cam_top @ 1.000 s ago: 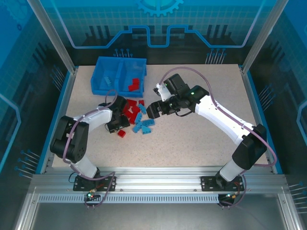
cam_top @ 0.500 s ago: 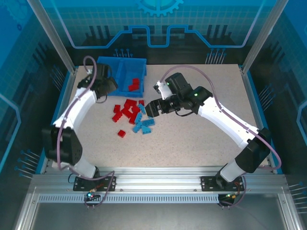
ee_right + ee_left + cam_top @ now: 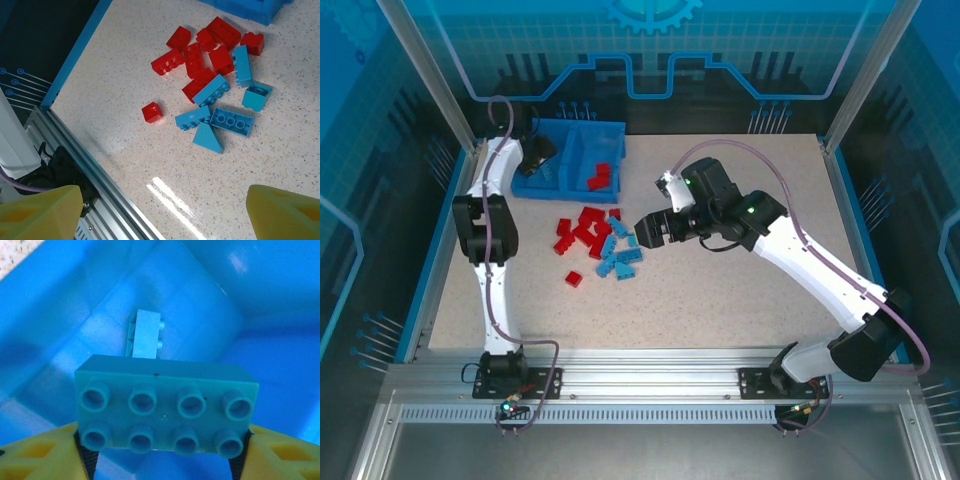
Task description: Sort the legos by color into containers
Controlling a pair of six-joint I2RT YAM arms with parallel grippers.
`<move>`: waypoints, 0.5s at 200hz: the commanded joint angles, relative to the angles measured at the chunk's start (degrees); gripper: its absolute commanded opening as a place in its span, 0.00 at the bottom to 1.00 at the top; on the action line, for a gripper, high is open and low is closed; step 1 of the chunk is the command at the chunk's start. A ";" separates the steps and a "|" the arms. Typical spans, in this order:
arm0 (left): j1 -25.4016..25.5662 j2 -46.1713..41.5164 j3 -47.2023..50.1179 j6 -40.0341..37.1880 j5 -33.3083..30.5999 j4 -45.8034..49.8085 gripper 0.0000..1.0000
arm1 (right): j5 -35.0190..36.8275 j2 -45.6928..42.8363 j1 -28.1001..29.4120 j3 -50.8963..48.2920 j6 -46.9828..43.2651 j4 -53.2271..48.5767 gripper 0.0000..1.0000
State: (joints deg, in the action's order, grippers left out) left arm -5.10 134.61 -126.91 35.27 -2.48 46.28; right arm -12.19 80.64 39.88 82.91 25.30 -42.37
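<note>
Fingers (image 3: 40, 460) of my left gripper (image 3: 162, 450) pinch a blue brick (image 3: 165, 400) over the far bin (image 3: 260, 290). Right gripper (image 3: 165, 205) fingers (image 3: 40, 210) stand apart.

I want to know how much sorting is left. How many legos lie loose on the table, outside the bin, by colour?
Red legos: 9
Light blue legos: 6
Total: 15
</note>
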 commanded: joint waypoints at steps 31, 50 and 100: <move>0.02 -14.61 11.63 3.23 5.11 -1.78 0.99 | 0.41 -0.04 0.73 -0.53 0.85 0.28 0.87; 0.09 -21.26 18.09 3.24 6.15 -2.88 0.99 | 0.00 1.41 0.81 0.72 0.27 -0.12 0.87; 3.31 -46.11 40.66 -2.29 6.62 -8.11 0.99 | 2.65 5.02 0.68 2.25 0.69 -0.36 0.87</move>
State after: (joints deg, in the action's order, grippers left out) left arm -4.40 99.68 -95.00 37.06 2.96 40.84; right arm -11.75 83.99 40.14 83.26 25.69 -42.41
